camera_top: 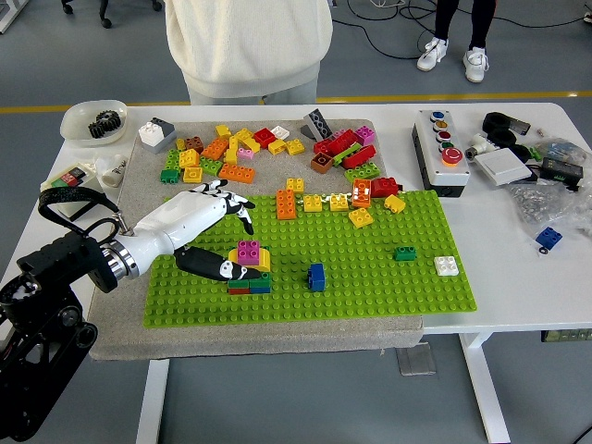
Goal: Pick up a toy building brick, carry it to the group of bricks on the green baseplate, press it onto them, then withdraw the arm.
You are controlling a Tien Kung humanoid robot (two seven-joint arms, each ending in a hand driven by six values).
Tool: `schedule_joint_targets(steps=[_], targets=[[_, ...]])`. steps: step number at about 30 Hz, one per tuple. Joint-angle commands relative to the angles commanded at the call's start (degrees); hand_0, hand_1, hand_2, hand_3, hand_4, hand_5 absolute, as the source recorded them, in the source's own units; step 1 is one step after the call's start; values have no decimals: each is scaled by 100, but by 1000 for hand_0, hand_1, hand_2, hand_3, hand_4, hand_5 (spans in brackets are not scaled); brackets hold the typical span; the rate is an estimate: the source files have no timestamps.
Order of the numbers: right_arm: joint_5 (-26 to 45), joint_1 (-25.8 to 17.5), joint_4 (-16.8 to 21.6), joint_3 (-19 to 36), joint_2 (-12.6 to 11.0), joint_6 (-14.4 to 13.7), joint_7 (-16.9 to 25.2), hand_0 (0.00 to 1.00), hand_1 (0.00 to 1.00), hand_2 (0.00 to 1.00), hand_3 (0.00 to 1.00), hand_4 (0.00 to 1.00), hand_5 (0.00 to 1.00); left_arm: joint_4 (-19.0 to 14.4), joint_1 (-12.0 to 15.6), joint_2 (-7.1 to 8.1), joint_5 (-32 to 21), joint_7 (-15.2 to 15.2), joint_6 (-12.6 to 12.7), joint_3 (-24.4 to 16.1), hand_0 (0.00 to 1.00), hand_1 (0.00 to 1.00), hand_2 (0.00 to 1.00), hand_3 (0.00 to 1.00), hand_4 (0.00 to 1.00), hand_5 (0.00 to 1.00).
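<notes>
A small stack of bricks stands on the green baseplate at its left: green and red at the bottom, yellow above, a pink brick on top. My left hand, white-shelled with black fingertips, reaches in from the left just beside the stack. Its fingers are spread above and behind the stack, and the thumb lies low against the stack's left side. The hand holds nothing. A blue brick, a green brick and a white brick sit singly on the plate.
Many loose bricks lie on the grey mat beyond the plate. A person in a cream sweater stands at the far edge, hands unseen. A button box and clutter sit at right, a bowl at far left.
</notes>
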Motion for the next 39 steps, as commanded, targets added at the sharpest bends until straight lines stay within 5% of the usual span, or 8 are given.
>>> schedule_joint_targets(steps=[39], targets=[[0,14,0,26,-4,-26,15,751,652,722,633,898,467,283,65,-125,0,-22,43,69,998,897,864,570,998,638]])
